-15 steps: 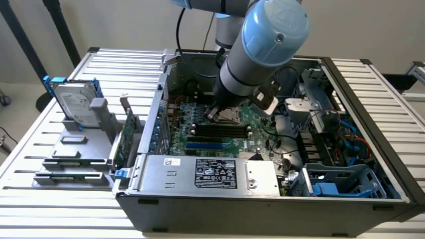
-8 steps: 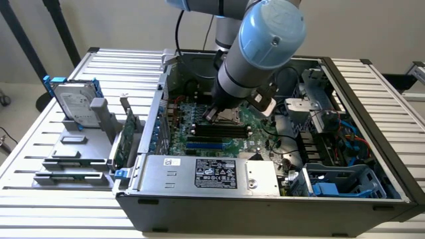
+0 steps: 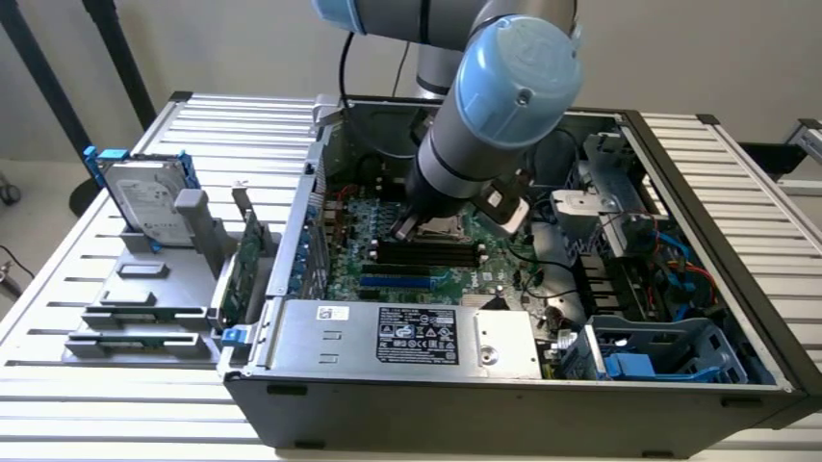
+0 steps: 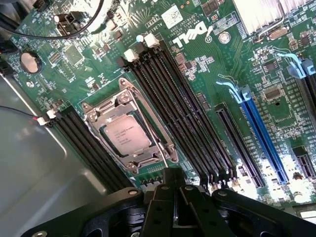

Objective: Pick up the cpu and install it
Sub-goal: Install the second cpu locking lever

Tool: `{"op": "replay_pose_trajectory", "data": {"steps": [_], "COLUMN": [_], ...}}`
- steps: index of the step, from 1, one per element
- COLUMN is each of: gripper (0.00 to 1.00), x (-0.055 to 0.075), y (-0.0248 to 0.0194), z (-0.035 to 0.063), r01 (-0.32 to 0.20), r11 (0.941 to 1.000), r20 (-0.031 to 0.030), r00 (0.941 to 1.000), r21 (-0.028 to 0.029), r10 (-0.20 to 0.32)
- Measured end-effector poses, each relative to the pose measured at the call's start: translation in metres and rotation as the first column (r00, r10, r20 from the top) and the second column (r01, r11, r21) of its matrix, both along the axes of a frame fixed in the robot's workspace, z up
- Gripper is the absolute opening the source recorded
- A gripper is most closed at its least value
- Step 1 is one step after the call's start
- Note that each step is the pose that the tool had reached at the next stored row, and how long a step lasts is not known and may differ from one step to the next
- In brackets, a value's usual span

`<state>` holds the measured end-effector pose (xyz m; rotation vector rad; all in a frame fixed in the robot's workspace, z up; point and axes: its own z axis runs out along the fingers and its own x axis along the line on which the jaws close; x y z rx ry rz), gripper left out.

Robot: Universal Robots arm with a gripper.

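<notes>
On the exterior view's left a grey rack holds a hard drive and upright green cards; to the right is the open computer case, where my arm reaches down to the green board. The cpu already lies flat in its socket frame between the black memory slots, so I judge the placing done. My pincer hangs just beside the socket, tips together and holding nothing.

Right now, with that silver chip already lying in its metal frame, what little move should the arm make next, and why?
Probably a short, straight lift away. The cpu lies flat inside the socket frame on the motherboard, and the gripper is shut with nothing in it, beside the socket. Rising straight should keep it off the memory slots.
</notes>
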<state>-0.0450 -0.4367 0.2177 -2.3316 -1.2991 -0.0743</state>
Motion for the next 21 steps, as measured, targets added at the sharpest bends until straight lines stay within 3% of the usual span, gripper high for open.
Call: {"op": "replay_pose_trajectory", "data": {"steps": [4, 6, 12, 21], "gripper": [0.11, 0.11, 0.11, 0.11], "x": [-0.004, -0.005, -0.011, -0.017], "y": [0.0002, 0.0006, 0.0026, 0.0096], "z": [-0.0038, -0.0061, -0.0113, -0.0193], "r01": [0.000, -0.001, -0.005, -0.020], "r11": [1.0000, 1.0000, 1.0000, 0.9998], "r20": [0.0020, 0.0063, 0.0313, 0.0658], "r00": [1.0000, 1.0000, 0.9995, 0.9976], "r21": [-0.0001, -0.0001, -0.0002, -0.0005], "r10": [0.000, 0.001, 0.005, 0.020]}}
